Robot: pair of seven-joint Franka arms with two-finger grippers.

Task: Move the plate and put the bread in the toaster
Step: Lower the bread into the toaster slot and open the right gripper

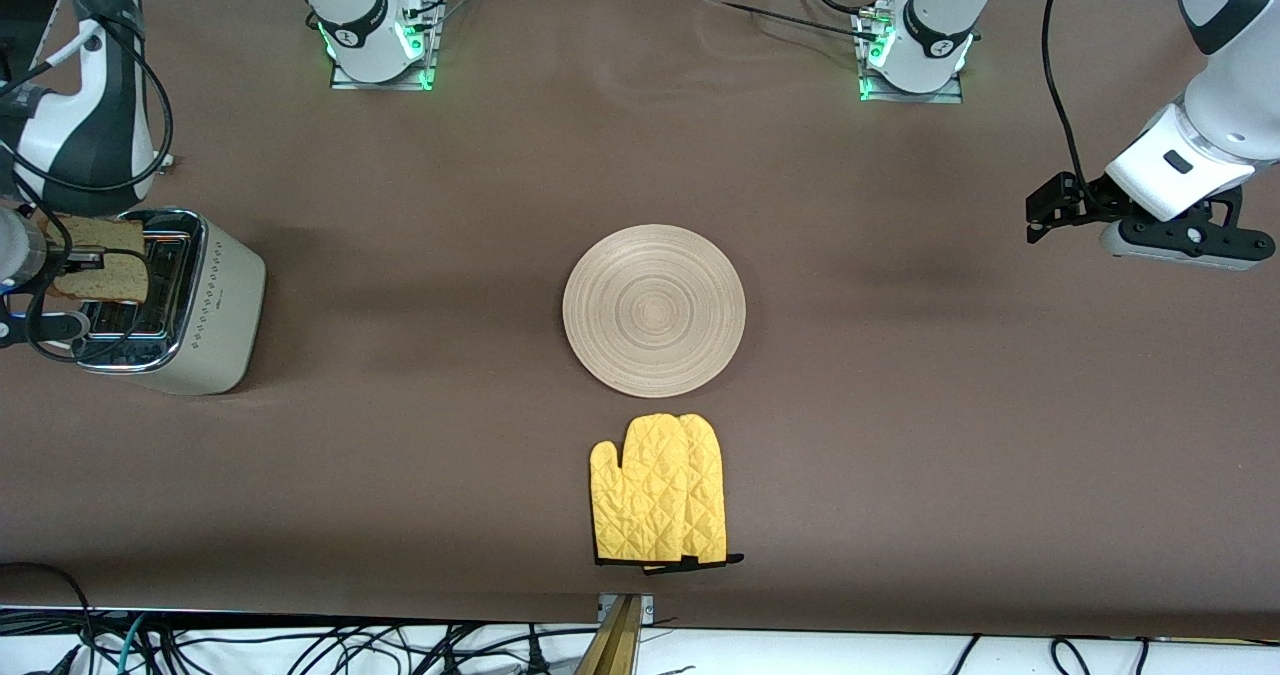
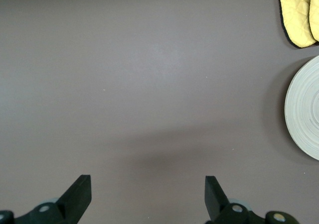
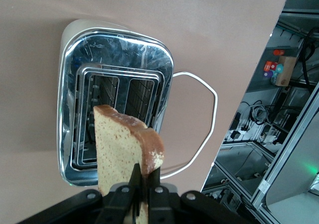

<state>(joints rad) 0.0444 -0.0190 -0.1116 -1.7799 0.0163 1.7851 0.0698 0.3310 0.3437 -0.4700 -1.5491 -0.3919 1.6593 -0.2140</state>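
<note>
Over the toaster (image 1: 165, 300), we see the right gripper (image 3: 142, 194) pinching the bread (image 3: 122, 154) by its two flat faces; the soft slice looks crushable. Plate (image 1: 654, 311) mid-counter; left gripper (image 2: 148, 196) waits, jaws spread.

Front view layout: the plate (image 1: 654, 311) lies at frame centre on the table (image 1: 900, 435). The oven mitt (image 1: 660, 490) lies directly below it in frame, nearer the camera, just apart from the plate's rim. The toaster (image 1: 170, 300) stands at the frame's left edge, toward the right arm's end of the table, well apart from the plate. The bread (image 1: 100, 260) is held on edge over the toaster's slots by the right gripper (image 3: 142, 194). The left gripper (image 1: 1180, 240) hangs at the frame's right edge, over bare table at the left arm's end, well apart from the plate.
</note>
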